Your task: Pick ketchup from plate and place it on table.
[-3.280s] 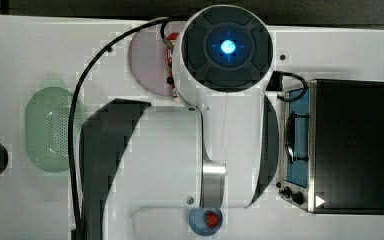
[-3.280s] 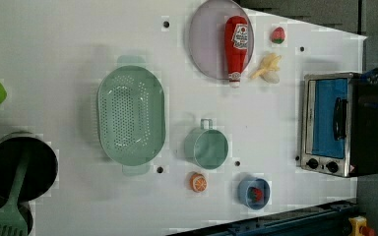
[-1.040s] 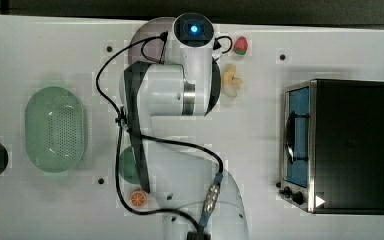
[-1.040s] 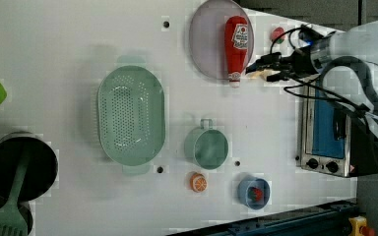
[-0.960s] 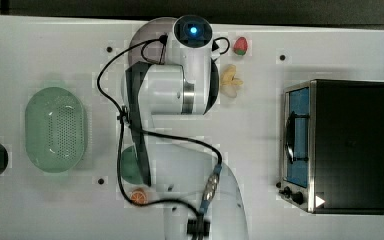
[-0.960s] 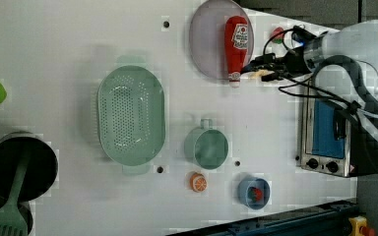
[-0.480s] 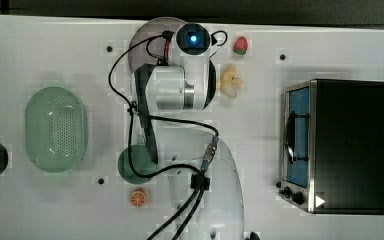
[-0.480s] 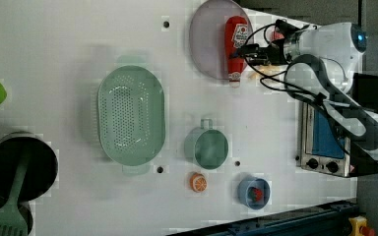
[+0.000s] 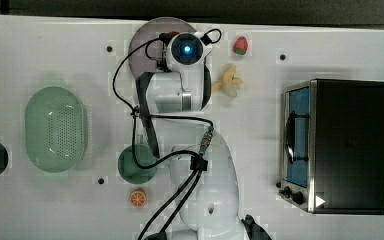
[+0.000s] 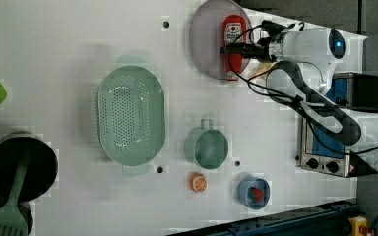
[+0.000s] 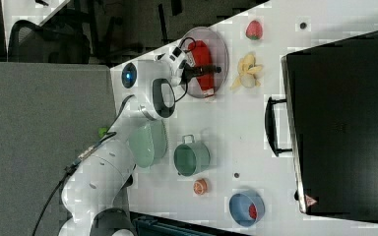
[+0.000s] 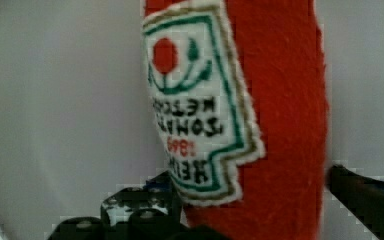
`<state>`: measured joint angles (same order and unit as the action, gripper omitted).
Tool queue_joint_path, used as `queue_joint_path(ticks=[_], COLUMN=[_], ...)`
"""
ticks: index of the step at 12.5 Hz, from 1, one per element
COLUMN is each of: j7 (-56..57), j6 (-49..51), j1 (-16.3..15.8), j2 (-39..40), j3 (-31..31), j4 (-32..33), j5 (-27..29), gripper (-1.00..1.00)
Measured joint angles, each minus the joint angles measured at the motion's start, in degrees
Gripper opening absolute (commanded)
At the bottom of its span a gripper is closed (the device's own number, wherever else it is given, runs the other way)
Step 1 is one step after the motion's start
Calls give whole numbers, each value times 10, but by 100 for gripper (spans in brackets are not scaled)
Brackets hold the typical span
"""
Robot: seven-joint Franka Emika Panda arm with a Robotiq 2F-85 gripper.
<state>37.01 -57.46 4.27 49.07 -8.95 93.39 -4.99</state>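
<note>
Ketchup on the plate, open gripper right over it

We've got the ketchup [image 10: 234,45] lying flat on the mauve plate [image 10: 204,42], near the far edge of the white table [image 10: 69,44]. Our gripper [image 10: 232,50] sits right at the bottle with its fingers spread wide, one on each side of the red body, nothing squeezed yet as far as we can see. Just off the plate in the right view we spot a strawberry [image 11: 254,30] and a yellowish banana-like piece [image 11: 246,71]; further out there's the green mug [image 10: 206,146], perforated basket [image 10: 130,114], orange slice [image 10: 198,182], blue dish [image 10: 253,193] and toaster oven [image 9: 337,145].
</note>
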Motion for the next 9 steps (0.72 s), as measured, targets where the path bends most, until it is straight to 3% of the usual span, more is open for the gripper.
queue_joint_path(ticks=[1,4,9], j7=[0,0,1], j6=[-5,-17,-22], j1=[-6,-13,-7], j2=[1,-1,-1], j3=[5,12,12], j4=[-1,-3,-19], j5=[1,-1,4], gripper=[91,24,24])
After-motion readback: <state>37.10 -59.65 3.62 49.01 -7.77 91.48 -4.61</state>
